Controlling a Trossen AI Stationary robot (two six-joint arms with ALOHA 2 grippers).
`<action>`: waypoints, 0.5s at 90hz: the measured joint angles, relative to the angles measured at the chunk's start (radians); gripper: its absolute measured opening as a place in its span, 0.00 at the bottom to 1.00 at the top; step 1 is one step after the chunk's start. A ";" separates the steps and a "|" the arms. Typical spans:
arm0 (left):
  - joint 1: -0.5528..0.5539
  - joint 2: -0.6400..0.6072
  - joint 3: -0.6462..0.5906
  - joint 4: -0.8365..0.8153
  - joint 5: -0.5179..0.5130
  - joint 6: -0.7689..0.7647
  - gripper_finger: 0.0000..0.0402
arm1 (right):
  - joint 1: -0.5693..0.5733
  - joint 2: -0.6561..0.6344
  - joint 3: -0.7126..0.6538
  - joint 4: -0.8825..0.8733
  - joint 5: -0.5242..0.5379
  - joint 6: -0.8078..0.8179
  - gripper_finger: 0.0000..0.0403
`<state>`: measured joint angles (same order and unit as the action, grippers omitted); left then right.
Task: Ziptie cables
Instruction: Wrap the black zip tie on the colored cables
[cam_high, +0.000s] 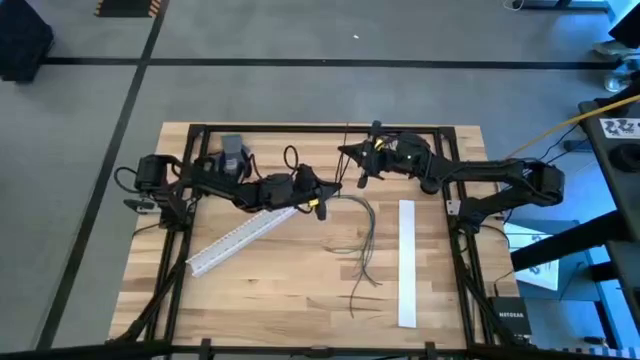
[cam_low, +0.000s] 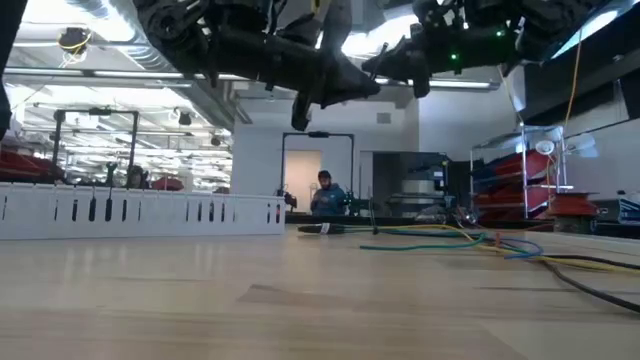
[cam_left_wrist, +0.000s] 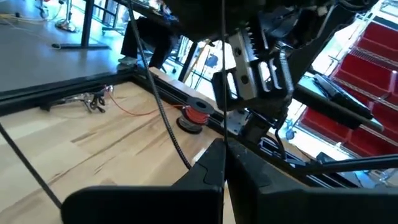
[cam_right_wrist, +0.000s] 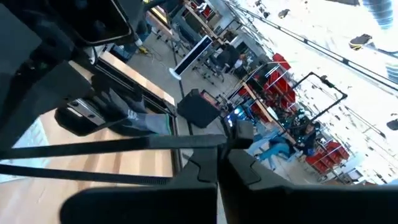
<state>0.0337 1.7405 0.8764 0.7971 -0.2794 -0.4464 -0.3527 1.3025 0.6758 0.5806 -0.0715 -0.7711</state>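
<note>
The table (cam_high: 270, 280) is pale blond wood with a fine plank grain, framed in black. Two white strips lie on it: the slotted one (cam_high: 238, 238) beside the left gripper (cam_high: 335, 186), and a plain white one (cam_high: 407, 262) below the right gripper (cam_high: 345, 150). Both grippers are black. The cables (cam_high: 362, 245) are dark from above (green, yellow and blue strands in the low view).

Bright ceiling lights glare in the low view, silhouetting the arms overhead.
</note>
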 joint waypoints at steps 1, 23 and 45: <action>0.000 0.000 0.000 0.000 0.000 0.000 0.00 | 0.000 0.000 0.000 -0.001 0.000 0.000 0.00; -0.004 0.000 0.000 0.004 0.000 0.006 0.00 | -0.001 0.000 0.000 -0.005 0.001 0.003 0.00; -0.010 0.000 0.000 0.008 -0.002 0.016 0.00 | -0.001 0.000 0.000 -0.007 0.001 0.005 0.00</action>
<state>0.0235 1.7405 0.8764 0.8047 -0.2810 -0.4305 -0.3538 1.3025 0.6758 0.5739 -0.0705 -0.7657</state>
